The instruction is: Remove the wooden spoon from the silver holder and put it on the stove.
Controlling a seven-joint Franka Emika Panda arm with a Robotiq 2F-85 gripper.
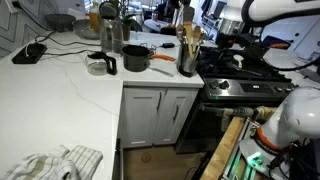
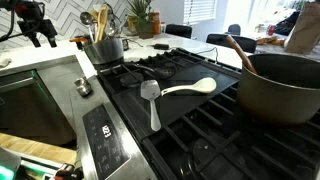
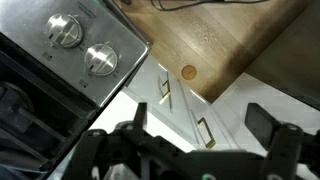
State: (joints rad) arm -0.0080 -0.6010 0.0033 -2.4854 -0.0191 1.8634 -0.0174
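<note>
Now at far left the gripper (image 2: 38,38) hangs, jaws spread and empty; wooden utensils (image 1: 188,38) stand in the silver holder (image 1: 187,63), a pale spoon (image 2: 190,88) lies on the stove (image 2: 200,135).

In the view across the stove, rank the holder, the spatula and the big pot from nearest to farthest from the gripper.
1. The holder, upper left, just beside the gripper.
2. The spatula, mid-frame.
3. The pot, at the far right edge.
</note>
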